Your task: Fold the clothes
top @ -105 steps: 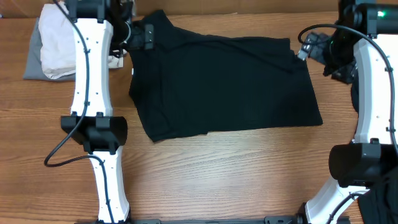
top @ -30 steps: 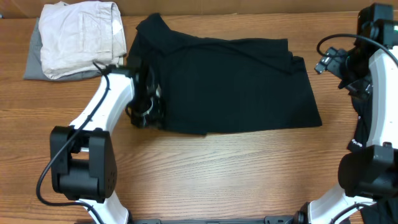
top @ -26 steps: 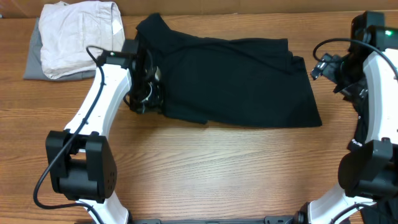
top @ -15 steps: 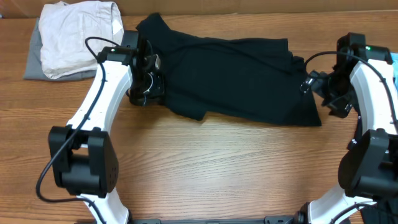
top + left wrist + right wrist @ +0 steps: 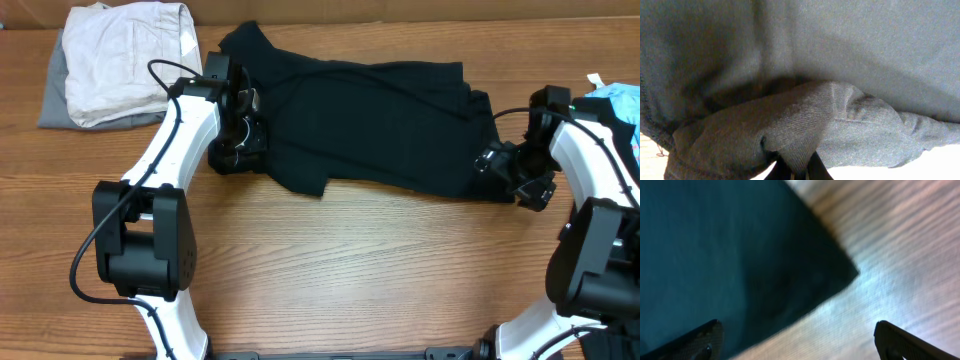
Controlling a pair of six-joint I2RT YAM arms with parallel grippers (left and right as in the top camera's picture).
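Note:
A black T-shirt (image 5: 380, 120) lies spread across the middle of the table, its left front edge bunched and raised. My left gripper (image 5: 238, 152) is shut on that bunched edge. In the left wrist view the gripper (image 5: 796, 175) pinches a fold of the dark fabric (image 5: 840, 50) at the bottom of the frame. My right gripper (image 5: 497, 170) is low at the shirt's front right corner, jaws wide open. In the right wrist view the gripper (image 5: 797, 327) straddles the shirt's edge, with the shirt's corner (image 5: 715, 240) just ahead and nothing held between the fingers.
A folded cream garment (image 5: 125, 60) rests on a grey one (image 5: 52, 105) at the back left. Something light blue (image 5: 618, 100) shows at the right edge. The wooden table (image 5: 350, 270) stretches in front of the shirt.
The left gripper has drawn the shirt's left front edge up and back, so the hem slants. The right arm has swung forward and down to the shirt's front right corner.

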